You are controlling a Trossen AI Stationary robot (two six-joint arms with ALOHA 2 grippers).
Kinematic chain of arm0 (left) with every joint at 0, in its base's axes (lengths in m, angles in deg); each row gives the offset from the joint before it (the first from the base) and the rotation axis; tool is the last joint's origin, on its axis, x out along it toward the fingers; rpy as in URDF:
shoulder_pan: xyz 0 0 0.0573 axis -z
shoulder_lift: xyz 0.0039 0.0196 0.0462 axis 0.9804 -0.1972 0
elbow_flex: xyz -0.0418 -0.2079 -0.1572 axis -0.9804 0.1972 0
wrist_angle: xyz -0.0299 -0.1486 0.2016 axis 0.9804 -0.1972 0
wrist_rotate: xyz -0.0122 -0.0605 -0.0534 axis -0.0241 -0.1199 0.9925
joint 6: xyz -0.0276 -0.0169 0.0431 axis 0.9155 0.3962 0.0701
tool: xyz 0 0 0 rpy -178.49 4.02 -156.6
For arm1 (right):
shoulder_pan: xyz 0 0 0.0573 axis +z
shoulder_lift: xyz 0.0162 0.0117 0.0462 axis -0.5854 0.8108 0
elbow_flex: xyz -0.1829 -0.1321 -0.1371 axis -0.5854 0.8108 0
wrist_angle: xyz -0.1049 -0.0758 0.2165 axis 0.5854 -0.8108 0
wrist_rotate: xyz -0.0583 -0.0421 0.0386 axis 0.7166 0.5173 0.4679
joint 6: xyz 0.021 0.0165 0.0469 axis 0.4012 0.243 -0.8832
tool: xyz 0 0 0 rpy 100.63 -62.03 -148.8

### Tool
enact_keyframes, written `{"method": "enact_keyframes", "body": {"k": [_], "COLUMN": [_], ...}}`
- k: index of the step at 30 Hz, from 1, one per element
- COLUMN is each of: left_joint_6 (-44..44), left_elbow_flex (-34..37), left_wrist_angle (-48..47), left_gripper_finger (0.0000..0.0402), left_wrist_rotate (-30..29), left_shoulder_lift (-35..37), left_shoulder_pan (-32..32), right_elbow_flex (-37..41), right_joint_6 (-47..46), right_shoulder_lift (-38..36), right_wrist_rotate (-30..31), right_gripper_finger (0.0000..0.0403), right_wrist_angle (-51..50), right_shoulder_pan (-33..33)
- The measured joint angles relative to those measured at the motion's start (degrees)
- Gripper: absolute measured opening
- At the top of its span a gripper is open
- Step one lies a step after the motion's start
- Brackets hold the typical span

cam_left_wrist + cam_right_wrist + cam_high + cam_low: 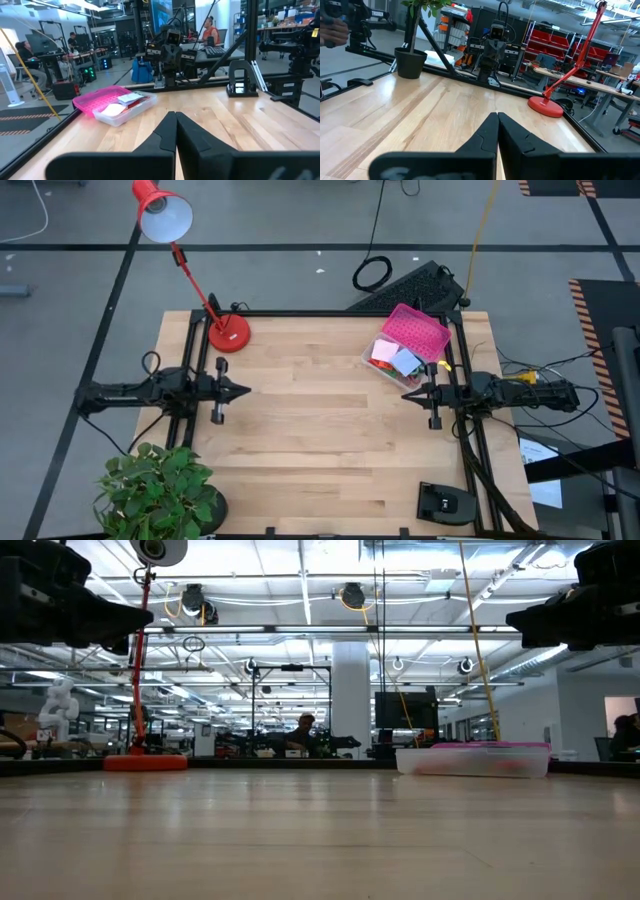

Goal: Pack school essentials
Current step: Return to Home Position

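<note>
A clear plastic box (397,364) with a pink lid (415,331) stands at the table's far right; pink and light blue sticky-note pads (397,357) lie inside it, and it shows in the left wrist view (120,111) and low view (480,758). My left gripper (246,391) is shut at the table's left edge, above the wood. My right gripper (405,394) is shut at the right edge, just near of the box. Neither touches anything. Other small items show in the box, under the pads.
A red desk lamp (228,333) stands at the far left of the table. A potted plant (160,490) sits at the near left corner. A small black device (446,503) lies at the near right. Bare wood (320,440) spans the middle.
</note>
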Motion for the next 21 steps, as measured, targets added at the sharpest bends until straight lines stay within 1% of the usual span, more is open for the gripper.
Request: {"method": "enact_keyframes", "body": {"k": [4, 10, 15, 21], "left_joint_6": [0.00, -0.26, -0.39, -0.47], "left_elbow_flex": [0.00, 0.02, 0.02, -0.02], "left_wrist_angle": [-2.68, -3.33, -3.83, -4.01], "left_gripper_finger": [0.0005, 0.0003, 0.0011, 0.0003], "left_wrist_rotate": [0.00, -0.02, -0.08, -2.41], "left_shoulder_lift": [2.10, 2.00, 2.00, 1.69], "left_shoulder_pan": [0.00, 0.00, -0.43, -0.96], "right_elbow_flex": [-0.01, 0.00, -0.01, 0.00], "right_joint_6": [0.00, 0.00, 0.00, 0.00], "right_shoulder_lift": [0.00, 0.00, -0.02, 0.00], "right_wrist_rotate": [0.00, 0.00, 0.00, 0.00], "right_gripper_finger": [0.0000, 0.0000, 0.0000, 0.0000], "right_wrist_angle": [0.00, 0.00, 0.02, 0.02], "right_shoulder_pan": [-0.01, -0.01, 0.01, -0.01]}}
